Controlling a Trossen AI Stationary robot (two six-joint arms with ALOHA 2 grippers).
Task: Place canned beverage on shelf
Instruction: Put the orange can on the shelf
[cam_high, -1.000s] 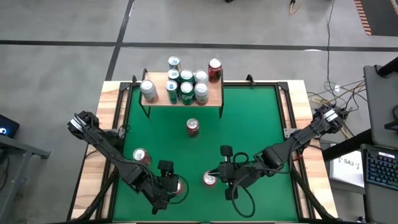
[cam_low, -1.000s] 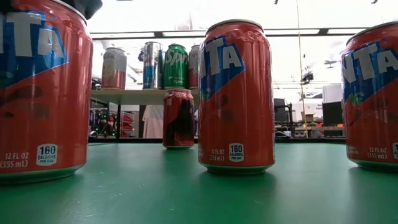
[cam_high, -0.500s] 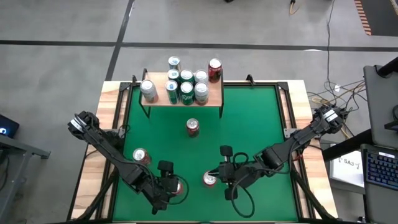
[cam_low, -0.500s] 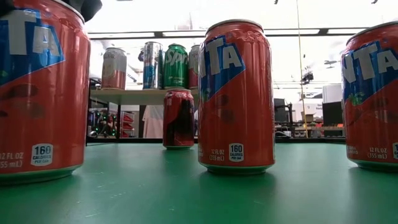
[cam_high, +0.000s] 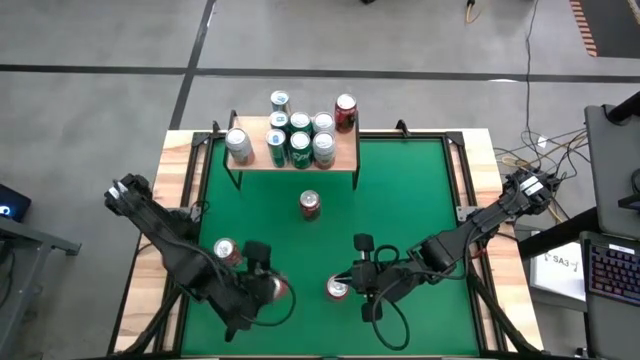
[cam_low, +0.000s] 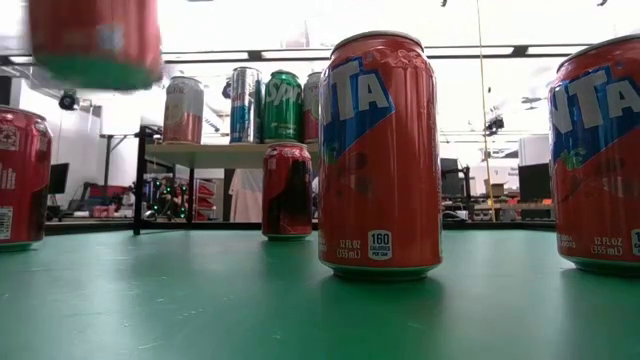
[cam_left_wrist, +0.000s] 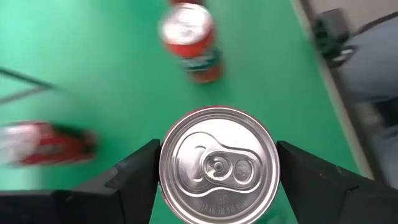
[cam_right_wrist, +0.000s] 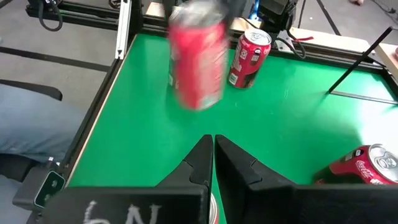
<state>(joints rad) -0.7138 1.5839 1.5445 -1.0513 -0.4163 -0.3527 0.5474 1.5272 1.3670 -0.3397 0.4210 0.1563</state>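
My left gripper (cam_high: 272, 288) is shut on an orange canned beverage (cam_left_wrist: 217, 165) and holds it above the table's near left part; in the low view that can (cam_low: 95, 40) hangs blurred at the top left. The light-wood shelf (cam_high: 345, 152) on black legs stands at the far edge and carries several cans (cam_high: 298, 140). A second orange can (cam_high: 337, 290) stands on the green table next to my right gripper (cam_high: 352, 278), which is shut on nothing. Two red cans (cam_high: 225, 250) (cam_high: 310, 205) also stand upright on the table. My left gripper pinches the orange can between its two fingers (cam_left_wrist: 140, 171), one on each opposite side of the can's wall just under the top rim (cam_left_wrist: 163, 168). The fingers come from above, slanting down. The can is upright and lifted clear of the table.
The shelf's board (cam_low: 200, 152) is crowded toward its left and middle; its near right corner shows bare wood. Another orange can (cam_low: 600, 155) stands at the low view's right edge. Wooden rails (cam_high: 180, 160) border the table. Green surface with a red can on it lies between the shelf and the grippers.
My left gripper has gone up with the orange can. The can stood on the table a second ago and now hangs clear of it, still upright. A red can behind it has come into the low view.
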